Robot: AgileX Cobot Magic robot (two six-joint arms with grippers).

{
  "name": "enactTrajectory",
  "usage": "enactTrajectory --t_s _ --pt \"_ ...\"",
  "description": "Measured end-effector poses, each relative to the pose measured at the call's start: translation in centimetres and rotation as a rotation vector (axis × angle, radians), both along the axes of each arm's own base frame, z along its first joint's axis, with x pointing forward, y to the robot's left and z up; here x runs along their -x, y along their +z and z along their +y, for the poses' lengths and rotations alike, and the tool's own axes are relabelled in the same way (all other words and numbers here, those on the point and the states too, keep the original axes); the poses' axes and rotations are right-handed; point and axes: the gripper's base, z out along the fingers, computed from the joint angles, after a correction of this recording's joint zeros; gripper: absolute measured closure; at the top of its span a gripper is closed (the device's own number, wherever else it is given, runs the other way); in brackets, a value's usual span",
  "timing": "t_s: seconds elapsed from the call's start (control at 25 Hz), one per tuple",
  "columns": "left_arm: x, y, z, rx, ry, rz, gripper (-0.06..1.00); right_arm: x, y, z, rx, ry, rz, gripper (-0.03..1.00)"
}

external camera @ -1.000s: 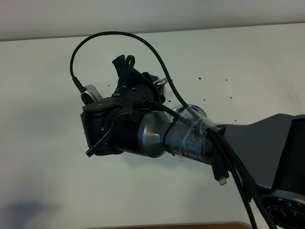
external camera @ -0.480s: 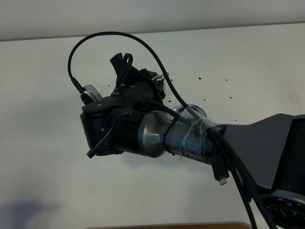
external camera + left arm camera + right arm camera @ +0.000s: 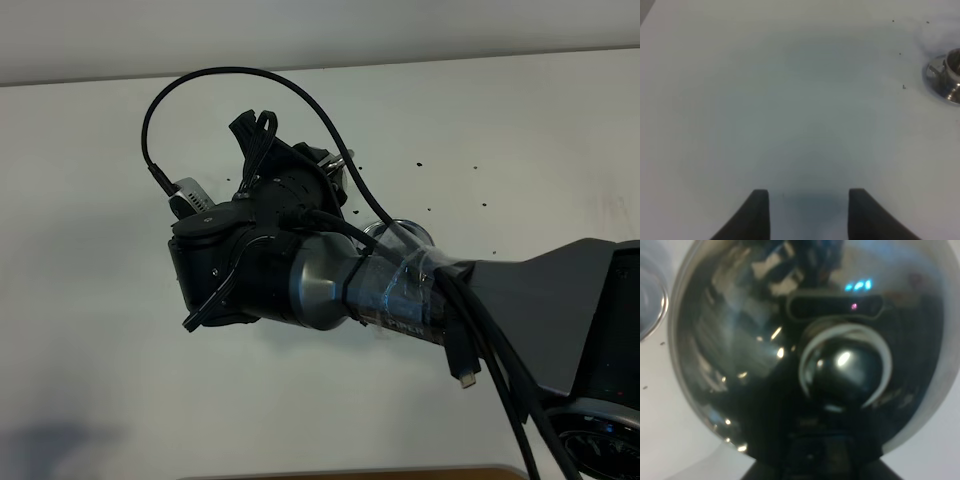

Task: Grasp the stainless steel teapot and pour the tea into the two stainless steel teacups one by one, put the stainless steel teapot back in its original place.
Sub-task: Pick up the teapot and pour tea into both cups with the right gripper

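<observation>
The stainless steel teapot (image 3: 805, 340) fills the right wrist view from above, its domed lid and knob (image 3: 845, 365) close under the camera. My right gripper (image 3: 285, 175) sits against the pot, shut on it near the handle; its fingers are lost in the dark. From the high camera only a sliver of the teapot (image 3: 336, 166) shows past the arm. One teacup (image 3: 949, 74) stands on its saucer at the edge of the left wrist view. Another steel rim (image 3: 402, 232) peeks out behind the right arm. My left gripper (image 3: 809, 212) is open over bare table. The tea is hidden.
The right arm (image 3: 400, 290) with its cables covers the middle of the white table (image 3: 90, 200) in the high view. Small dark specks (image 3: 421, 163) dot the table behind the arm. A curved steel rim (image 3: 651, 300) shows beside the pot in the right wrist view.
The right gripper has shifted slightly up and to the left with the teapot over the last second, then held almost still.
</observation>
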Motion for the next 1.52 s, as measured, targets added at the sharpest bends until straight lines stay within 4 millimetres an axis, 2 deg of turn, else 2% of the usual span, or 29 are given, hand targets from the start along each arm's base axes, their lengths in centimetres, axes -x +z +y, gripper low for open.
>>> enactTrajectory --t_s 1.52 --pt "0.00 0.00 0.00 0.001 0.001 0.000 0.52 -0.34 0.60 0.16 0.103 0.075 -0.060 0.78"
